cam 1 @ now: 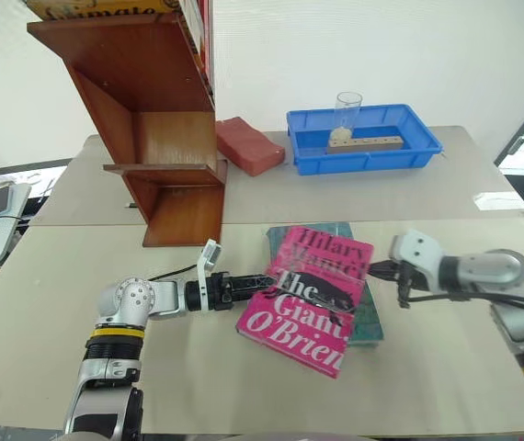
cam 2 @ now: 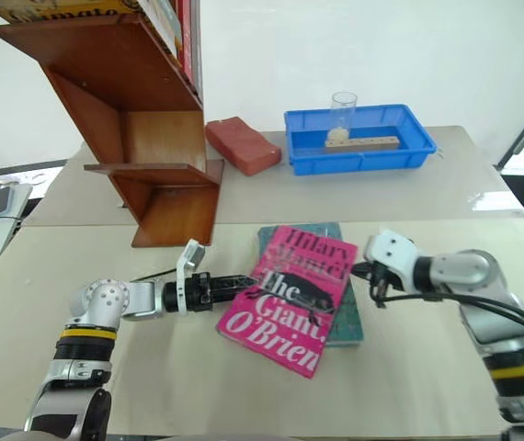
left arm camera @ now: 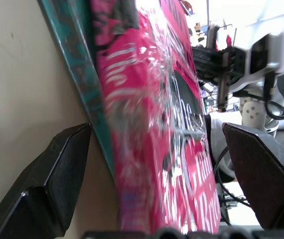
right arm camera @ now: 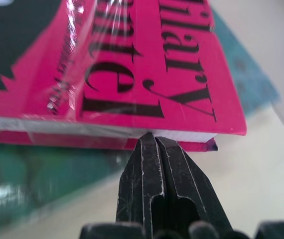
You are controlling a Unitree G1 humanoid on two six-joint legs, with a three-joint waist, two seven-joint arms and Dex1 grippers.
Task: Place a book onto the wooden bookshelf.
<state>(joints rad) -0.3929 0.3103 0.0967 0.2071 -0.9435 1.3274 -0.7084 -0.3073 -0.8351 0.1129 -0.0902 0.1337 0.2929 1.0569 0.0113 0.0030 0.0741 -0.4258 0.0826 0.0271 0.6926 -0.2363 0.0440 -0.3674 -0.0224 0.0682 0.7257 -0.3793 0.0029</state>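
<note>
Both end effectors sit low over the bench (cam 1: 152, 386), one at each side of the book (cam 1: 310, 299). On the robot's left, the left end effector (cam 1: 260, 281) points sideways toward the book's left edge with its two black fingers spread wide; in the left wrist view those fingers (left arm camera: 57, 174) stand on either side of the pink cover's edge, one down by the bench surface and the other above the cover, and neither is pressed onto it. On the robot's right, the right end effector (right arm camera: 154, 142) has its fingers pressed flat together, with nothing between them, and their tip sits right at the book's page edge near the corner by the word "Hilary"; whether it actually touches the pages cannot be told. The book lies face up and slightly turned, resting on top of a teal-green book (cam 1: 368, 317) that shows along its far and right sides, and its edge nearest the right end effector looks lifted a little off the teal cover. Well behind the books, toward the robot's left, stands the wooden bookshelf (cam 1: 165, 147), with books on its upper tier. Beside it lies a red brick-like block (cam 1: 248, 145), and further right a blue plastic tray (cam 1: 423, 152) holds a clear glass (cam 1: 347, 110) and a small wooden bar (cam 1: 365, 141).
</note>
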